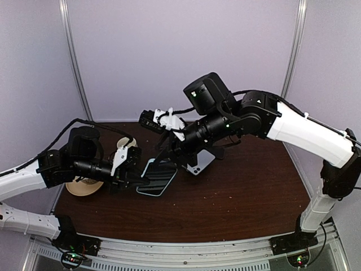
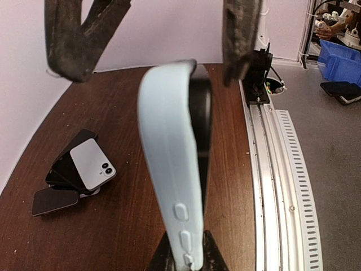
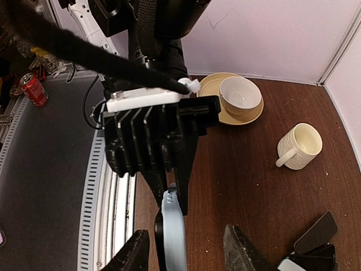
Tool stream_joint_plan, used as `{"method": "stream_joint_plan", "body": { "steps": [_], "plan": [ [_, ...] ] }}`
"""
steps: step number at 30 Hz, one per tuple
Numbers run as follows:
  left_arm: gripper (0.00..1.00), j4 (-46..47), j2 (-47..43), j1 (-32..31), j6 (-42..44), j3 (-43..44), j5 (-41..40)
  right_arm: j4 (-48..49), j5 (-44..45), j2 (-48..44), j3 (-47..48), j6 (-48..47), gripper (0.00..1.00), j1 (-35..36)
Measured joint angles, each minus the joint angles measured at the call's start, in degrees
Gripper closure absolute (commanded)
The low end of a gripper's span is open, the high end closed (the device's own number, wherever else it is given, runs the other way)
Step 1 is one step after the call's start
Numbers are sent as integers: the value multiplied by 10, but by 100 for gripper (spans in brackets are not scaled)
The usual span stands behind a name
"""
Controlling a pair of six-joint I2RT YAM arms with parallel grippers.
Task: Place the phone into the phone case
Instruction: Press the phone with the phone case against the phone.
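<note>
Phone case (image 2: 169, 169): pale blue, matte, soft-looking. From the left wrist we see it edge-on, its side wall curving away from the camera. Three small raised button bumps sit in a row on that wall near the held end.

Phone (image 2: 202, 130): a dark, glossy slab lying against the open side of the phone case. One dark corner shows past the pale rim at the far end. From the top view we note a dark face framed by a thin pale blue border. We cannot tell whether it is fully seated.

Position: left of the table's (image 1: 237, 203) middle, between the two arms. We cannot tell whether its far end touches the wood.

Left tool (image 2: 185, 257): closed tight on the near end of the phone case, one finger against each face.

Right tool (image 3: 186, 254): jaws apart, one finger on either side of the far end of the phone case. Its own wrist view shows a gap on both sides, so it grips nothing.

Also on the table:
- A stack of handsets (image 2: 79, 166) well apart from the phone case, with a white back and two lenses on top and dark slabs fanned beneath.
- A white cup (image 3: 240, 95) on a tan saucer (image 3: 225, 116).
- A ribbed cream mug (image 3: 299, 145) near the saucer.
</note>
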Motion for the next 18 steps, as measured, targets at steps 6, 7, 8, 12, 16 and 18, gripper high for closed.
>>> {"method": "stream_joint_plan", "body": {
  "steps": [6,7,8,12,16,18],
  "plan": [
    [100,0,-1,0,0,0,0,16,-17,3,-17,13,54,-7],
    [100,0,-1,0,0,0,0,16,-19,5,-17,14,58,-7],
    [100,0,-1,0,0,0,0,17,-20,6,-17,15,65,-7],
    [100,-1,-1,0,-1,0,-2,21,-31,7,-23,21,100,-7],
    [100,-14,-1,0,-5,0,5,20,-41,7,-29,11,100,-6],
    [100,-15,-1,0,-6,0,7,23,-43,7,-33,11,100,-6]
  ]
}}
